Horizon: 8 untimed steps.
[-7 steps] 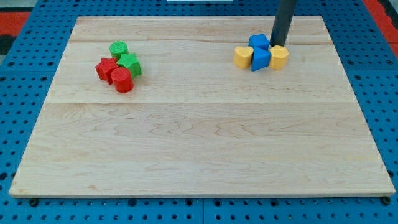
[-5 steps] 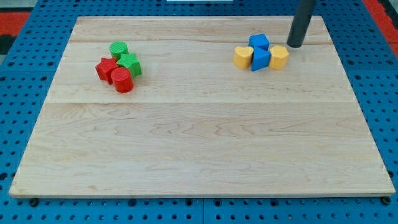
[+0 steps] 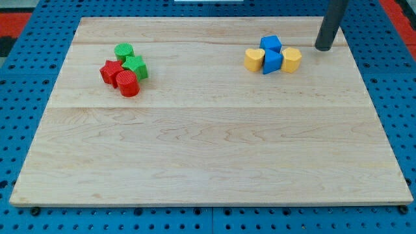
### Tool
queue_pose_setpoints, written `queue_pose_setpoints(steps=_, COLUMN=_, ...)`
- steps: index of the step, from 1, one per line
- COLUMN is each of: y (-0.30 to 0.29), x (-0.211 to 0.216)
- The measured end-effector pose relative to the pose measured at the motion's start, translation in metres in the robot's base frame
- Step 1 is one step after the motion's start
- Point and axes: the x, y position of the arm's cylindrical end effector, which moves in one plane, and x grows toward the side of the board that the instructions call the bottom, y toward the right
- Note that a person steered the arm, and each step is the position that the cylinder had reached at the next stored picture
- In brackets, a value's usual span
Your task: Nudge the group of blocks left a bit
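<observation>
Blocks of the group to be nudged sit close to the view's top right of the pale wooden counter (image 3: 208, 143): a yellow rounded block (image 3: 254, 59) on the view's left, a blue cube-like block (image 3: 271, 44) behind, a blue wedge-shaped block (image 3: 272, 62) in front, and a second yellow rounded block (image 3: 291, 59) on the view's right. The four look packed together, touching or nearly so. My tip (image 3: 323, 48), the lower end of the dark rod, stands to the view's right of this cluster, near the right-hand yellow block but clearly apart from it. There are no fingers on this rig, so nothing is apart, together or clamped; the rod simply pushes.

Well apart, near the view's top left, lies another cluster: a green round block (image 3: 123, 51), a green star-like block (image 3: 135, 66), a red star-shaped block (image 3: 110, 71) and a red cylindrical block (image 3: 128, 84).

Risks, as I judge them: the tip sits slightly higher in the view than the yellow block's middle, so a straight leftward push could clip its upper edge, spin it and slide past, breaking the group apart. A push through one block alone may fan the others out instead of shifting them together. Too long a stroke would overshoot "a bit".
</observation>
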Motion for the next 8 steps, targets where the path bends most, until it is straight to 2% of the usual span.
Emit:
queue_pose_setpoints(steps=2, y=0.027, x=-0.017)
queue_pose_setpoints(steps=3, y=0.019, x=-0.057)
queue_pose_setpoints(steps=4, y=-0.046, x=-0.093)
queue_pose_setpoints(steps=5, y=-0.141, x=-0.094)
queue_pose_setpoints(steps=6, y=-0.209, x=-0.070)
queue_pose_setpoints(steps=8, y=-0.275, x=0.023)
